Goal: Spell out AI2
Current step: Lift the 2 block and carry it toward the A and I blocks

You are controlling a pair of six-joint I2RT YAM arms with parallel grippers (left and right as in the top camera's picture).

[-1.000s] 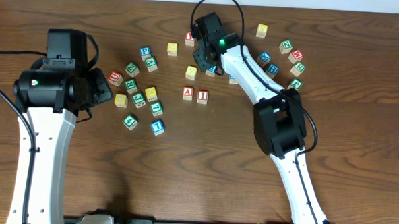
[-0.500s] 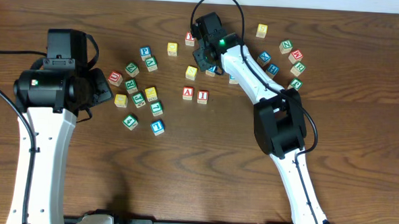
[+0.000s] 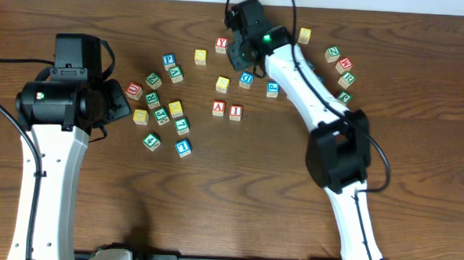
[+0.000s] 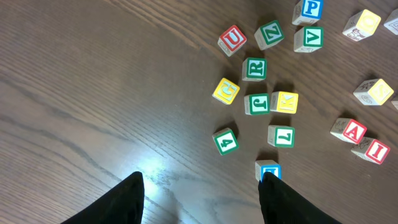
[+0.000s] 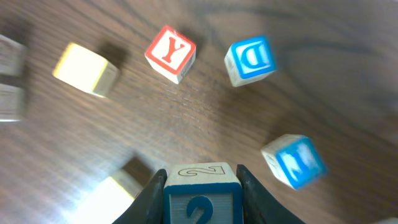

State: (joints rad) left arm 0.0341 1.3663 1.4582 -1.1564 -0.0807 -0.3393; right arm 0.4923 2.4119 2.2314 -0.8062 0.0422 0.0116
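Right gripper (image 3: 240, 49) is clamped on the 2 (image 5: 202, 202), held on the far side of the I (image 3: 235, 111). The I sits just right of the A (image 3: 218, 107). The free spot right of the I lies nearly straight back toward the base. Left gripper (image 4: 203, 180) hangs with its jaws apart, farther from the I.

Right wrist view: "2" cube (image 5: 202, 194) cropped by bottom edge; blue cube (image 5: 292, 160) nearby blurred, letter illegible. Overhead: "2" cube hidden under right end effector (image 3: 239, 52). Left wrist view: blue-bordered cube (image 4: 268, 169) partly behind finger, character unreadable.
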